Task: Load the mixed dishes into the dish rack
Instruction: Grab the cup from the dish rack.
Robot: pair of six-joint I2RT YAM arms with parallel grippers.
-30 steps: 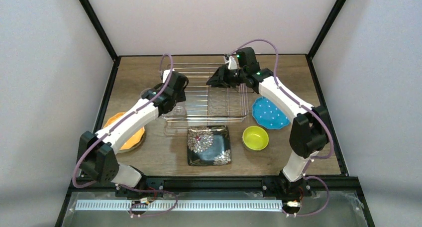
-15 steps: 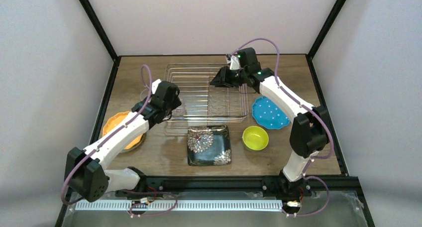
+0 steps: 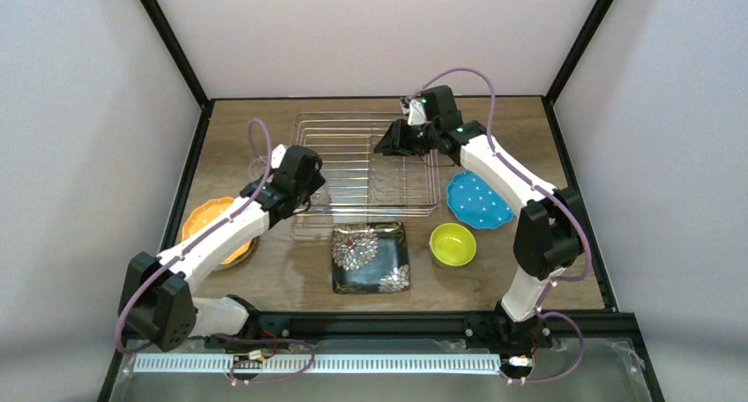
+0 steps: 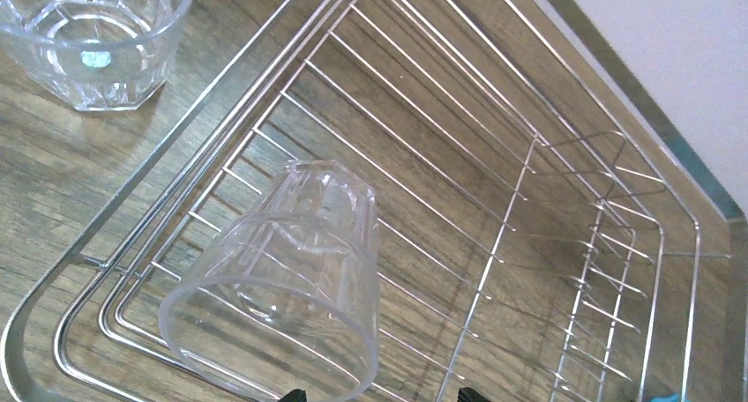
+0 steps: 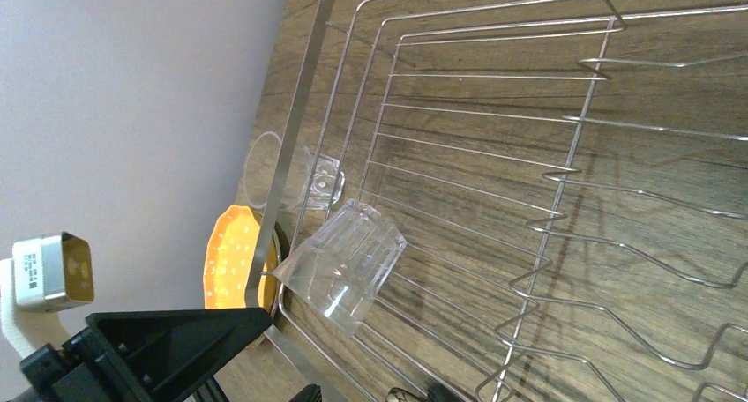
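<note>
1. Your left gripper (image 4: 381, 393) has its jaws open and holds nothing. It sits low at the near left corner of the rack (image 3: 370, 177).
2. The cup (image 4: 282, 279) is inside that corner. It leans mouth down on the wires, just in front of your fingers and free of them.
3. I think the step now is to leave this cup alone and get clear. Lift the left gripper up and back in a straight line. Hold the jaws wide so no finger bumps the rim. The cup leans, so a small bump may roll it.
4. The second cup (image 4: 93, 36) stands mouth up on the table (image 3: 282, 274), just outside the rack's left side. It looks like the next pick. Close on it gently, because glass is slippery.
5. Your right gripper (image 5: 369, 391) hangs over the far right part of the rack. Its tips look a little apart, with nothing between them. Park it there, out of the way.
6. More dishes wait on the table. The orange plate (image 3: 201, 219) is on the left. The black plate (image 3: 370, 256) and the bowl (image 3: 452, 243) are in front of the rack. The blue plate (image 3: 478, 199) is on the right.
</note>
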